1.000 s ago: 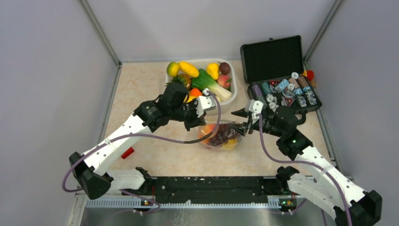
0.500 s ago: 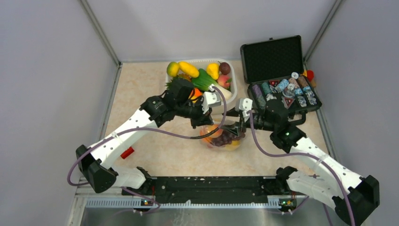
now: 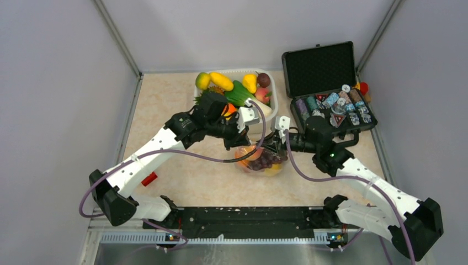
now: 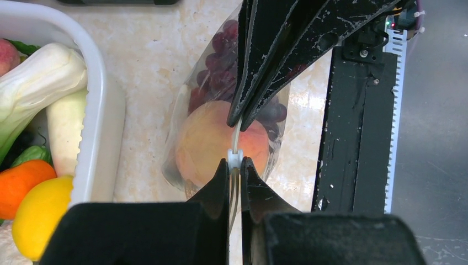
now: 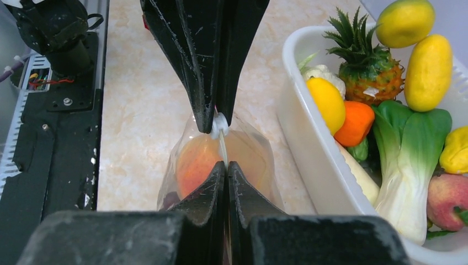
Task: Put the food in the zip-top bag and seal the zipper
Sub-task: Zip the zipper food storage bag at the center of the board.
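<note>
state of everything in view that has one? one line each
left tool: shut on the zipper
right tool: shut on the zipper
zipper: pinched by both tools; sealed or not, unclear
zip-top bag: holds peach, grapes
black case: lid open
white tub: full of toy produce

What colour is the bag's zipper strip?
Whitish. The zipper shows best in the left wrist view.

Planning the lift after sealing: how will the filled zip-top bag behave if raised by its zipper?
Probably floppy: the zip-top bag is thin clear film draped over the peach and grapes, so it should sag. Both are rounded and may shift, swinging the load. The zipper, pinched by the left gripper and right gripper, looks narrow, so it might slip.
</note>
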You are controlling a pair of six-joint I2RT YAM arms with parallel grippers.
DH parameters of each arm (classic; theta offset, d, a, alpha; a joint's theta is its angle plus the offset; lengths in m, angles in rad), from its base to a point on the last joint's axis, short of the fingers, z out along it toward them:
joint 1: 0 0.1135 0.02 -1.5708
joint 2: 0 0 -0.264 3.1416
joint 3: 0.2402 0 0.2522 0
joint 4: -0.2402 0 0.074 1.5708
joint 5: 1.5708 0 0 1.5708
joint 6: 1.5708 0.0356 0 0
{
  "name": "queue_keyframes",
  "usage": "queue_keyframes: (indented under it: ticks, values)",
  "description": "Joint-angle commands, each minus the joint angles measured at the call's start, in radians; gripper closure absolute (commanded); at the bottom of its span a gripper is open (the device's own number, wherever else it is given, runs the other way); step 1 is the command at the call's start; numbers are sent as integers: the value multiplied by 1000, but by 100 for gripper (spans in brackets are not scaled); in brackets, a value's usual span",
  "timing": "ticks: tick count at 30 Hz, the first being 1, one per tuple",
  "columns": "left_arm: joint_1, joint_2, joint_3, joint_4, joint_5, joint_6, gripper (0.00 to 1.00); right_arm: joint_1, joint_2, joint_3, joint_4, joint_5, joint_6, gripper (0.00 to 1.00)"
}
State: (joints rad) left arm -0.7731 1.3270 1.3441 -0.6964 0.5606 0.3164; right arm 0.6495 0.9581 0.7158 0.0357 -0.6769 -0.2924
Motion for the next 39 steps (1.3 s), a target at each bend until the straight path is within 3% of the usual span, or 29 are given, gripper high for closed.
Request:
queue_keyframes:
  ticks: [1,11,20,25,27,30,35,37,39]
  values:
    - [-3,-31,16,44,-9,9,100,10,-13,2,78,43,-7,100]
    - [5,-125,-75,-40,-242,56,100,10,-66,-44,43,154,-29,100]
    - [58,-166,-97,-72,-308,75,100,10,-61,-55,68,170,-24,100]
    - [61,-154,-94,-58,-275,56,98,10,-61,-56,81,152,-14,99]
    - [60,-152,-97,-12,-253,25,91,10,-60,-56,90,127,2,72]
    - [61,-144,-102,60,-214,-28,84,10,-67,-55,108,147,57,51]
    - [61,-122,-108,101,-220,-54,82,10,-91,-40,66,240,118,45]
    - [61,-115,-112,116,-258,-78,61,10,-113,-40,62,349,164,43]
    - [61,-110,-120,131,-287,-93,60,10,-136,-48,69,466,237,36]
